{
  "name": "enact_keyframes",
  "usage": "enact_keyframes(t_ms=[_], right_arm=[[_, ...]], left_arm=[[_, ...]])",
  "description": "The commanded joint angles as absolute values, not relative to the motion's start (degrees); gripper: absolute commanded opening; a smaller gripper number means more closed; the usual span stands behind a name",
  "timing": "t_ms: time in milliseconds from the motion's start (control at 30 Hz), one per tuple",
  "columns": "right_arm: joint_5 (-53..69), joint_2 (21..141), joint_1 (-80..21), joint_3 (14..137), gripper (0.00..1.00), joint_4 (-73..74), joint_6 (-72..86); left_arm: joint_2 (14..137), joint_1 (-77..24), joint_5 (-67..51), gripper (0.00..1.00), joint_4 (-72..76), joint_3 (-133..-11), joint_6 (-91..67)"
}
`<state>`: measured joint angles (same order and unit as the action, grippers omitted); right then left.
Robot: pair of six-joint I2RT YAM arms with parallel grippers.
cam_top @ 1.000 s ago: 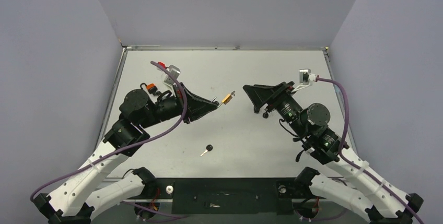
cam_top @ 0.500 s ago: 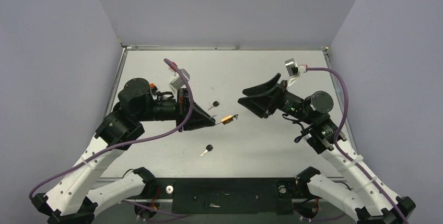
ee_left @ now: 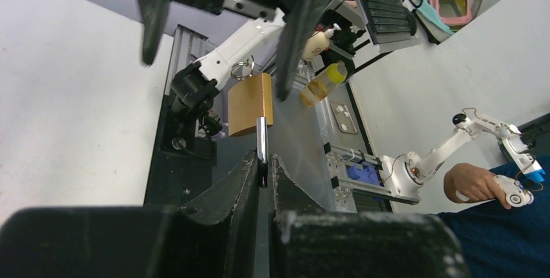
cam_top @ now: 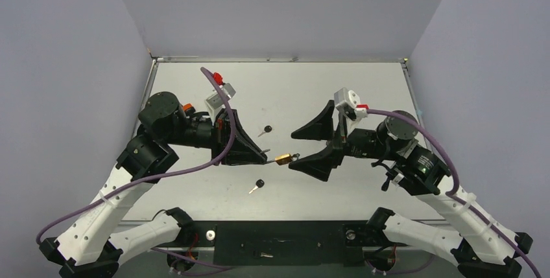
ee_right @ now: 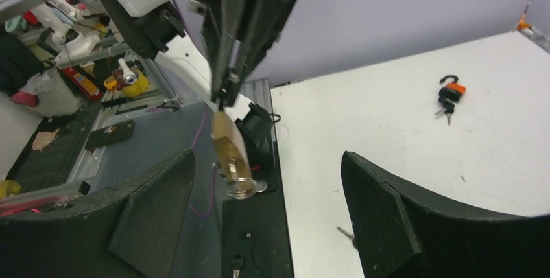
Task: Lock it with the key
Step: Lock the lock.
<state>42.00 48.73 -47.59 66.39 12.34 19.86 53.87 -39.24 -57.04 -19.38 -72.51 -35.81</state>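
My left gripper (cam_top: 266, 159) is shut on the steel shackle of a brass padlock (cam_top: 283, 159) and holds it above the table, its body pointing at the right arm. In the left wrist view the shackle (ee_left: 261, 151) sits pinched between my fingertips, the padlock (ee_left: 250, 104) beyond them with a key ring (ee_left: 241, 69) at its far end. My right gripper (cam_top: 302, 149) is wide open, its fingers on either side of the padlock's ringed end, not touching it. The right wrist view shows the padlock (ee_right: 227, 145) and ring (ee_right: 241, 187) between the spread fingers (ee_right: 155, 220).
A black-headed key (cam_top: 258, 185) lies on the table below the padlock; a second one (cam_top: 266, 129) lies behind it. The right wrist view shows a black-and-orange key bunch (ee_right: 451, 95) on the white table. The back wall and side rails bound the table.
The left arm has carried the padlock nearer and higher. The right gripper has turned, swung in from the right and now straddles the padlock's ringed end with its jaws wide.
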Motion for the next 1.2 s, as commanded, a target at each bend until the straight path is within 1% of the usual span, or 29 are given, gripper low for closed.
enact_keyframes(t_ms=[0,133,233,300,433,533,600,733,1067,1167], right_arm=[[40.8,51.5,-48.6,70.7,0.78,20.5,11.5],[41.7,52.7,-50.5,72.3,0.72,20.1,11.1],[40.6,53.4,-52.7,73.4,0.62,21.2,10.6],[39.4,53.4,-54.2,74.0,0.6,22.1,10.1],[36.1,52.5,-56.6,74.9,0.6,24.6,8.3],[34.1,51.6,-56.8,75.1,0.66,26.6,6.5],[35.2,51.4,-56.8,75.6,0.68,26.3,6.5],[36.2,52.9,-57.5,76.6,0.65,26.0,6.6],[36.5,54.3,-59.6,78.7,0.64,24.4,6.5],[35.8,54.5,-60.5,79.0,0.62,24.4,6.4]], left_arm=[[52.5,-38.9,-60.7,0.0,-9.2,-74.5,-41.3],[53.1,-38.9,-60.6,0.0,-11.6,-75.4,-40.0],[53.4,-38.9,-60.7,0.0,-11.9,-75.5,-39.7],[53.5,-38.9,-60.7,0.0,-12.0,-75.4,-39.6],[53.6,-38.9,-60.9,0.0,-12.0,-75.4,-39.7],[53.4,-38.9,-61.2,0.0,-10.4,-75.2,-41.0],[53.4,-38.9,-61.4,0.0,-9.8,-75.0,-41.7],[53.6,-38.9,-61.7,0.0,-9.5,-75.1,-42.3],[53.5,-39.0,-61.7,0.0,-9.0,-74.3,-42.8],[53.5,-39.0,-61.7,0.0,-8.9,-74.2,-42.8]])
